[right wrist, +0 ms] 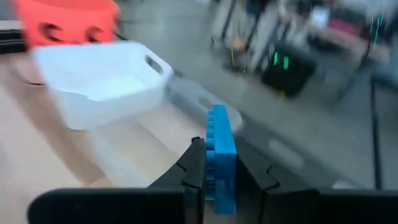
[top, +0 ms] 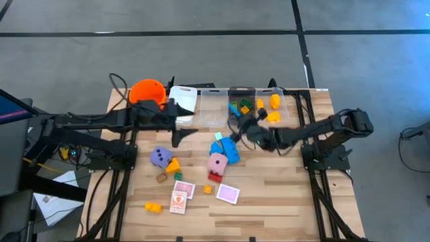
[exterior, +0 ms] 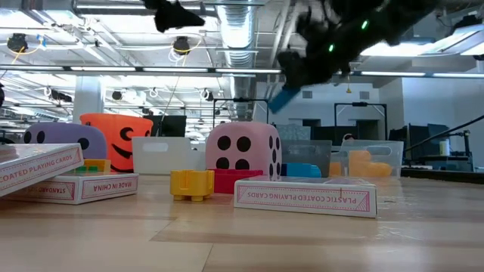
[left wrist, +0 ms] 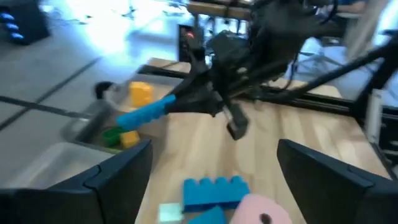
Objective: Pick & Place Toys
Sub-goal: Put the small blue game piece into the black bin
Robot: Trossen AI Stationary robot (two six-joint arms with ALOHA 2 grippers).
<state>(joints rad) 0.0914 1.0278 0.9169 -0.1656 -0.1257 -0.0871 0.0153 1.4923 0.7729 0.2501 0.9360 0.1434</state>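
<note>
My right gripper [left wrist: 205, 102] hangs over the middle of the table, shut on a long blue brick [left wrist: 146, 115] that shows in the low view as the blue brick [exterior: 287, 97] well above the table. My left gripper [left wrist: 214, 180] stands open with nothing between its fingers, raised near the white bin [top: 183, 101]. On the table lie other toys: a pink die [top: 217, 163], a purple die [top: 160, 156], more blue bricks [left wrist: 214, 190], card packs [top: 228, 193] and a yellow brick [top: 153, 208]. My right gripper pinches the long blue brick by its two broad faces [right wrist: 219, 177] between its two fingers, at one end. The fingers come from the table's right, nearly level, and lie along the brick. The rest of the brick juts out past the fingertips, lifted clear of the table.
At the table's far edge stand an orange bucket [top: 148, 91], the white bin and three clear bins [top: 213, 107], the right two [top: 285, 101] holding several bricks. The two arms are close together over the table's middle.
</note>
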